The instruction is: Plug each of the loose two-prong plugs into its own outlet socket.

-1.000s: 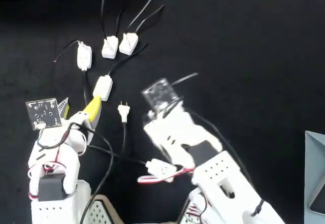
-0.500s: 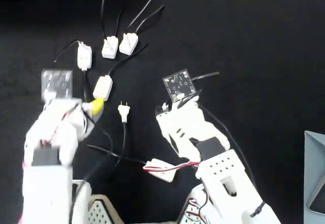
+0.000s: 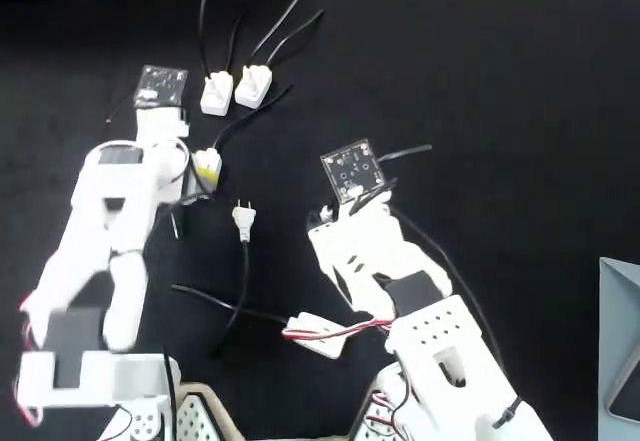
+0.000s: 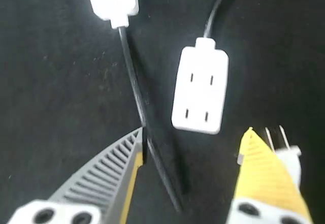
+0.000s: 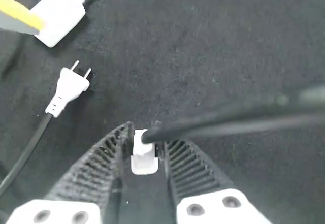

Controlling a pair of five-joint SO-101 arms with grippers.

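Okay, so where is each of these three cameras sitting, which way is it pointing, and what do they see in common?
High view: fixed above the table, looking down; shows the left arm and right arm.
Left wrist view: on the left arm's wrist, looking past its open left hand at a white socket.
Right wrist view: on the right arm's wrist, looking past the right hand, shut on a white plug.
Shared: both wrist views show that socket and the loose plug beside it.

— Any print to read on the outlet socket [image 4: 199, 92] or the loose plug [image 3: 243, 219]?
— None. Plain white casings; specks on the camera board [image 3: 353, 170] too small to read.
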